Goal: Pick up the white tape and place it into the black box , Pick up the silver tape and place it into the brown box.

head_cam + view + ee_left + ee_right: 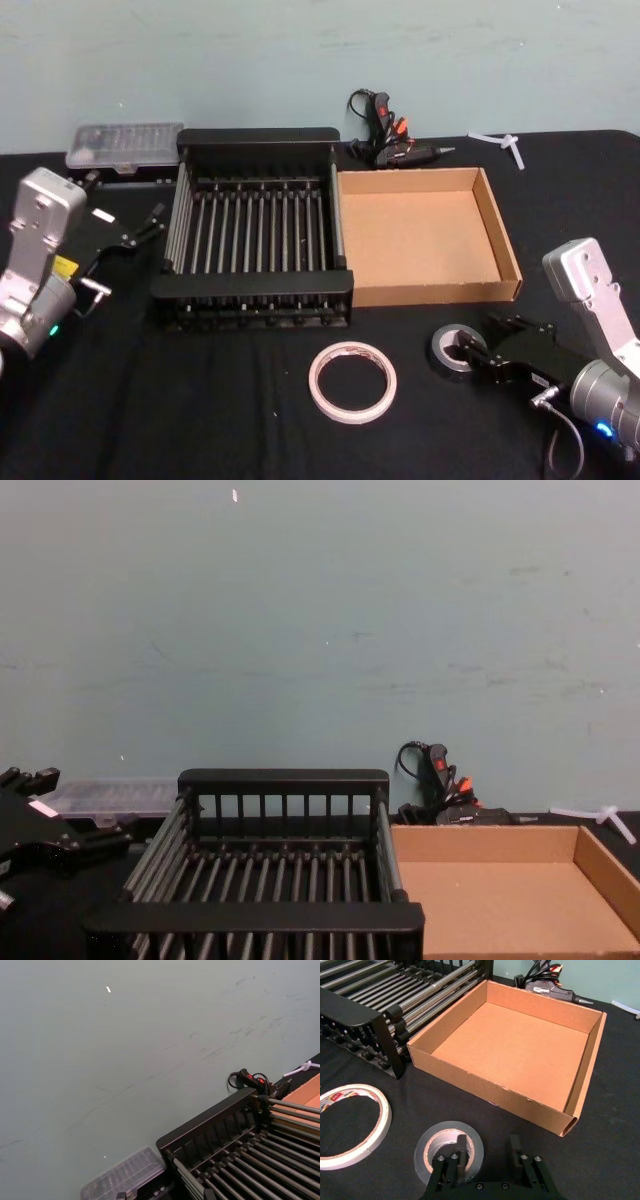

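The right gripper (487,1160) was at the silver tape (445,1147) in front of the brown box (470,1077), fingers spread, one inside the core. Next, likely, closing and lifting. The left gripper (150,222) sat idle beside the black box (255,290); its fingers spread wide.

White tape (351,1125): red print, unreadable.

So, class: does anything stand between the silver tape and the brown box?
Nothing visible does. The silver tape lies on bare black cloth just before the brown box, whose low front wall is all the right end effector must clear.
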### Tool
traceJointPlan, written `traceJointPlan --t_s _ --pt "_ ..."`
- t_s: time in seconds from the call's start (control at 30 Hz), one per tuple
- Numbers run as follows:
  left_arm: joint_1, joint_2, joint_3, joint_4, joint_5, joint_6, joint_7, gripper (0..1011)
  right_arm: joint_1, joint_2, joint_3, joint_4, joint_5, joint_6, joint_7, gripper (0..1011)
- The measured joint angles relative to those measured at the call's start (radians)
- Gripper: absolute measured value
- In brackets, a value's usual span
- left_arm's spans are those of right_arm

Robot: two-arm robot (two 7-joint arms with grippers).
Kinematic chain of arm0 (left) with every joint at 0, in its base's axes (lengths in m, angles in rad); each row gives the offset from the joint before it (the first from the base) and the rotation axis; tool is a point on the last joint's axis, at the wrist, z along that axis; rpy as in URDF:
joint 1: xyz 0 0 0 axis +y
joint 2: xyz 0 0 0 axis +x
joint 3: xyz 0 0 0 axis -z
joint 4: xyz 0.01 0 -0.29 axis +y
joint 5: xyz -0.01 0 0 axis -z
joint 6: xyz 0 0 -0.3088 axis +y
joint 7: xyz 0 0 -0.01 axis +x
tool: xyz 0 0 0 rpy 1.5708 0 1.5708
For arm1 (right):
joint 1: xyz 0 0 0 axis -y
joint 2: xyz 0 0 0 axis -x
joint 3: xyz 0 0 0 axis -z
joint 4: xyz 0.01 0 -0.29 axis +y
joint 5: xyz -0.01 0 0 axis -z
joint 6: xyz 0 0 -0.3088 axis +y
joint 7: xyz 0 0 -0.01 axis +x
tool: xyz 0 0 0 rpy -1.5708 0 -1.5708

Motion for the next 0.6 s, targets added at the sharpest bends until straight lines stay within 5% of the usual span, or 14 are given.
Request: traceJointPlan --t_s 0.4,0.6 --pt "0.0 0.0 0.0 0.0 0.0 0.0 0.0 1001 0.0 0.0 0.0 0.0 0.001 -0.001 -0.001 169" --pt "0.0 0.0 0.0 0.0 0.0 0.0 0.0 1001 0.0 0.0 0.0 0.0 0.001 -0.001 -0.001 155"
